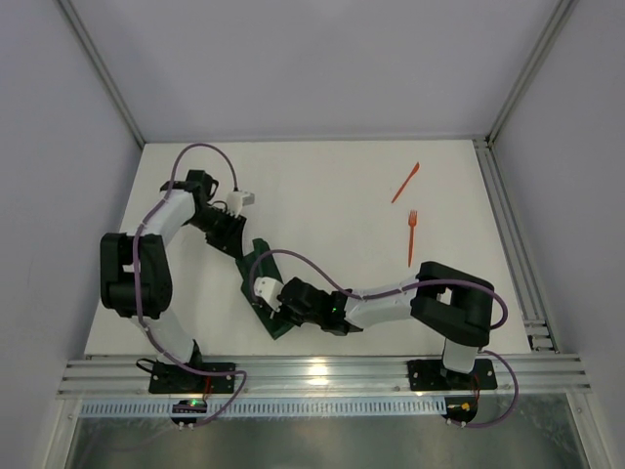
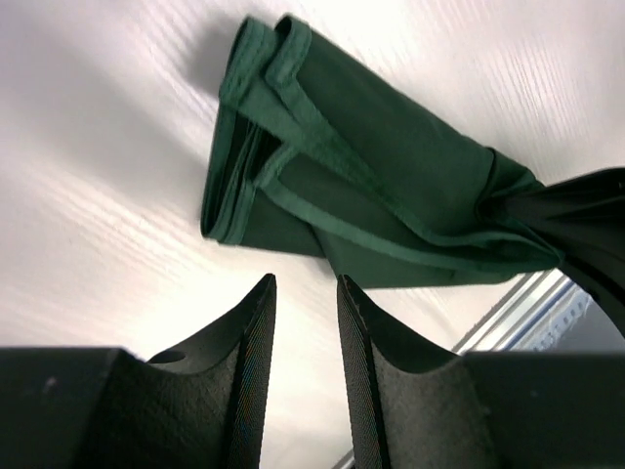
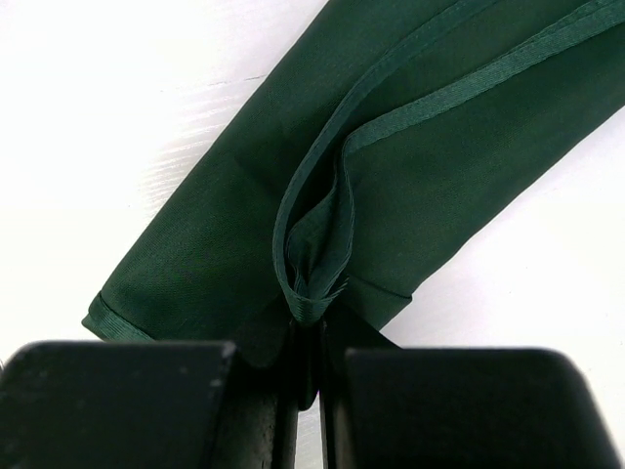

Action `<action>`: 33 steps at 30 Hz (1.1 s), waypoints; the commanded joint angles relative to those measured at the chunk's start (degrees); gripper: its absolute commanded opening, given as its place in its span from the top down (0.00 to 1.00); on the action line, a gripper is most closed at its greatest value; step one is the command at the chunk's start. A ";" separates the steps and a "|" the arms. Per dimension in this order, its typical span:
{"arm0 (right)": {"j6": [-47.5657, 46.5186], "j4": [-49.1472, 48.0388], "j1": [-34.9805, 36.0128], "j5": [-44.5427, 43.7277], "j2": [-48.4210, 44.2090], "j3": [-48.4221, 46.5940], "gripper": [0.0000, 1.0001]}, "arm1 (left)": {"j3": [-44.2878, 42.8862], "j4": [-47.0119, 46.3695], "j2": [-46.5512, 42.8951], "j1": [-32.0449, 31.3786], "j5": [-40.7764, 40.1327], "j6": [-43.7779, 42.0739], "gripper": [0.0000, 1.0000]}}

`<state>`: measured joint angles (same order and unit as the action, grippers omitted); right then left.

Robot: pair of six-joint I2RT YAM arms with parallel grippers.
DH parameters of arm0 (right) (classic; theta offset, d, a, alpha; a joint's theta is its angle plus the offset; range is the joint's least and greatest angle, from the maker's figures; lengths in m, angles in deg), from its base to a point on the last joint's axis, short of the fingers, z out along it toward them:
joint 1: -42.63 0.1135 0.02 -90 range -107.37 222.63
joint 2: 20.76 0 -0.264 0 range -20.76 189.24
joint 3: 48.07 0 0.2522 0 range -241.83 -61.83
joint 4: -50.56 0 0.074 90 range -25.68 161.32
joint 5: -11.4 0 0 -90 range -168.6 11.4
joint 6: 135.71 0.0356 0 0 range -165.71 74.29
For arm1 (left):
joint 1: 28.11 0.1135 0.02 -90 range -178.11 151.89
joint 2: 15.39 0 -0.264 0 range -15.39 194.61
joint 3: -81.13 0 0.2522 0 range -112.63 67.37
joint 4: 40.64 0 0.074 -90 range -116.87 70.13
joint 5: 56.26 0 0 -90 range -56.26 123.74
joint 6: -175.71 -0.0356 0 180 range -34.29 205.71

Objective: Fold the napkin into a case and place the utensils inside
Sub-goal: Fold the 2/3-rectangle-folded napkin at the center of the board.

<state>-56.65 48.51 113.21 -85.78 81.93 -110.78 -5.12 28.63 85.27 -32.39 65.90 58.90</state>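
The dark green napkin (image 1: 266,283) lies folded into a narrow layered strip in the left middle of the table. My right gripper (image 1: 280,305) is shut on its near end, and the right wrist view shows a loop of hem (image 3: 311,293) pinched between the jaws. My left gripper (image 1: 237,237) hangs just off the strip's far end. Its fingers (image 2: 256,332) stand apart with nothing between them, the napkin (image 2: 371,186) just beyond. Both orange utensils lie apart on the table at the right: the pointed knife-like piece (image 1: 405,183) and the fork (image 1: 411,237).
A metal rail (image 1: 322,373) runs along the near edge with both arm bases on it. Another rail (image 1: 508,234) borders the right side. Grey walls close in the back and sides. Purple cables (image 1: 293,256) loop over the arms.
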 commanded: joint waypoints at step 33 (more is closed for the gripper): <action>-4.35 -5.19 -0.36 -3.89 -4.60 8.08 0.91 | 6.22 -4.97 7.18 -2.76 5.27 -0.62 0.94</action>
<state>-58.90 41.62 113.10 -88.58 79.27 -104.40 2.97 26.97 92.79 -35.23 69.01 57.31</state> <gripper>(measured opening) 0.093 0.069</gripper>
